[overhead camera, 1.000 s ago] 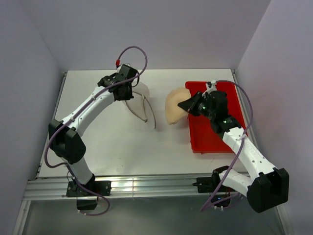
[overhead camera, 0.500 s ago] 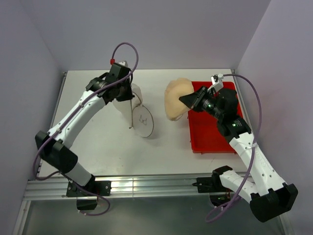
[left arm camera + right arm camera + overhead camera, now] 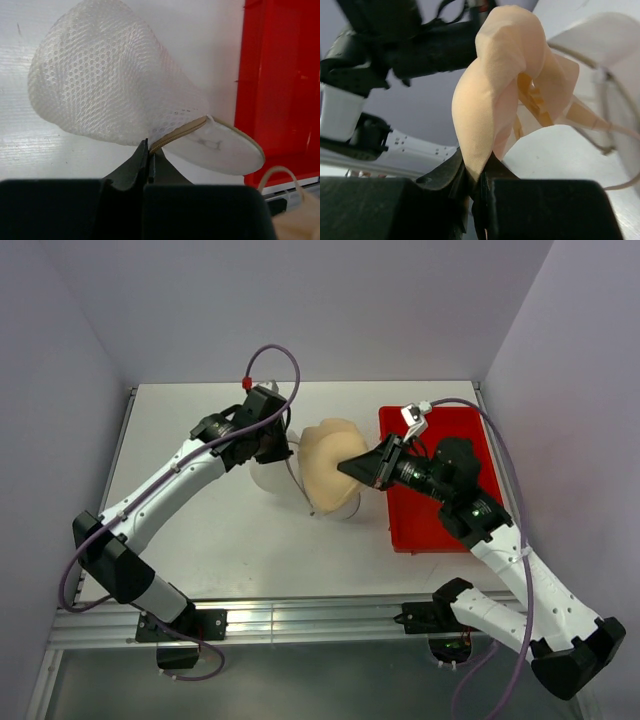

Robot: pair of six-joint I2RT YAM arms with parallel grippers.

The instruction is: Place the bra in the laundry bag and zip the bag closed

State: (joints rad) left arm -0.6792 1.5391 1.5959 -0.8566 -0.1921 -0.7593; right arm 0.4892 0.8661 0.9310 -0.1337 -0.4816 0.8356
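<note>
My right gripper [image 3: 352, 466] is shut on the beige padded bra [image 3: 327, 462] and holds it in the air at the table's middle, right beside the laundry bag. In the right wrist view the bra [image 3: 500, 85] hangs folded from my closed fingers [image 3: 442, 175]. My left gripper [image 3: 283, 449] is shut on the zip rim of the off-white mesh laundry bag [image 3: 268, 476], which the bra partly hides from above. In the left wrist view the bag [image 3: 110, 85] hangs tilted from my grip and its round flap [image 3: 220, 147] hangs open.
A red rectangular tray [image 3: 432, 502] sits at the table's right, under my right arm; it also shows in the left wrist view [image 3: 280, 90]. The table's rails run along the near edge and the left side.
My right gripper has carried the bra left from the tray's edge to the bag. My left gripper has shifted right with the bag, whose printed flap is now hidden under the bra.
</note>
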